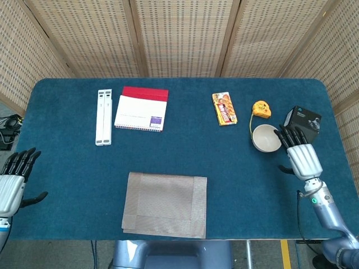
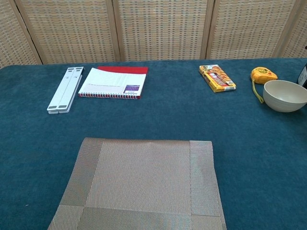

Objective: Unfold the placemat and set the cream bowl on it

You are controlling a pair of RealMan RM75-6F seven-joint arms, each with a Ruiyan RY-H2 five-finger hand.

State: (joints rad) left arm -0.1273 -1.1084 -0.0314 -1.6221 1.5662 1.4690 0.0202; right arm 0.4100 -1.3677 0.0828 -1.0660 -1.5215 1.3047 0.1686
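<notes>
Head view, contents listed outward from the grey-brown woven placemat (image 1: 165, 204), which lies still folded at the near edge of the blue felt table (image 1: 179, 168).

- Left hand (image 1: 12, 182): far left of the placemat, off the table's edge, fingers spread, holding nothing.
- White folding stand (image 1: 103, 117) and red-backed spiral notebook (image 1: 141, 109): beyond the placemat, to its left.
- Orange snack box (image 1: 224, 108) and yellow tape measure (image 1: 261, 109): beyond it, to its right.
- Round cream bowl (image 1: 266, 138): well right of the placemat, resting on the felt.
- Right hand (image 1: 302, 154): just beside the bowl's right, fingers apart, gripping nothing.
- Black box (image 1: 303, 121): beyond that hand.

Step in hand, by my reckoning: unfolding, not yet begun. Next move calls for a hand to lift the placemat's top layer and open it.
</notes>
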